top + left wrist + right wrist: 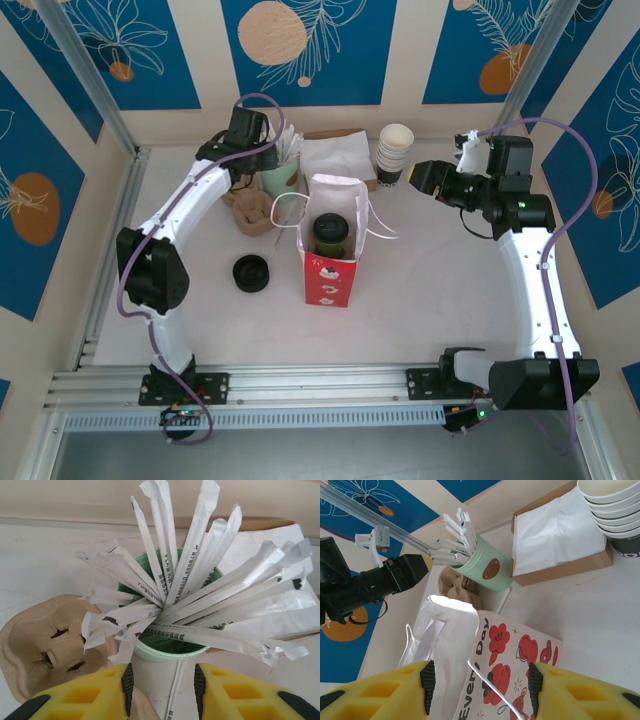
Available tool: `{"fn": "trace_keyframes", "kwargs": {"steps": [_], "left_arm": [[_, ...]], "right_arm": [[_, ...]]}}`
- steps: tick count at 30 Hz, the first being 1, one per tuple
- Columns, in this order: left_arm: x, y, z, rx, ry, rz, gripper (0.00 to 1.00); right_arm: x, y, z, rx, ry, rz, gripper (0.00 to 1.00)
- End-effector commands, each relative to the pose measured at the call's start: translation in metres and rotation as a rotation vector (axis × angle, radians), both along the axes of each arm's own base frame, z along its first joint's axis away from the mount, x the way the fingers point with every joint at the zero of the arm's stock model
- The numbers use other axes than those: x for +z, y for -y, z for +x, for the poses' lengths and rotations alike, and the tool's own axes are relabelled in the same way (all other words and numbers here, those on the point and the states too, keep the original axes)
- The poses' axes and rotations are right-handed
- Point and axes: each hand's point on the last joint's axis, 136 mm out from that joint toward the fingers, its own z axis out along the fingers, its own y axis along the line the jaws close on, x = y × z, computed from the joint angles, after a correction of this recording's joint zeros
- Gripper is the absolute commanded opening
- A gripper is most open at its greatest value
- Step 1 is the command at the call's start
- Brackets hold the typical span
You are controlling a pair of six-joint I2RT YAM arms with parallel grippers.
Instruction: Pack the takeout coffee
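Loose black lid (250,272) lies well apart from the rest. To the right of it the red bag (328,280) stands upright w/ the takeout coffee (330,232) already inside, lid on. Right gripper (480,680) sits off to the bag's far right, jaws apart, empty.

Further back, the left gripper (164,685) hovers over the green straw cup (170,645), jaws apart, nothing betw. them. Cardboard carrier (45,645) is just beside the cup.

Risks, prob.:
- The wrapped straws (200,575) fan out in a tangle, so a pinch could take several or drag the cup over.
- The bag is thin paper. A nudge from either arm could tip it and spill the coffee.

Napkin box (335,155) and white cup stack (395,150) stand farthest.
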Motion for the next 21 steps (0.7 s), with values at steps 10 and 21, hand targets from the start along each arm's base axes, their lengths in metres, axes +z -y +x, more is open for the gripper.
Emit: {"fn": "trace_keyframes", "kwargs": {"steps": [10,21], "left_arm": [[-0.009,-0.017,0.017,0.071,-0.018,0.037,0.39],[-0.016,-0.023,0.029,0.066,-0.013,0.055,0.32]], "right_arm": [[0.006,0.0,0.0,0.011,0.018,0.007,0.55],[0.006,0.003,0.0,0.005,0.019,0.004,0.55]]}}
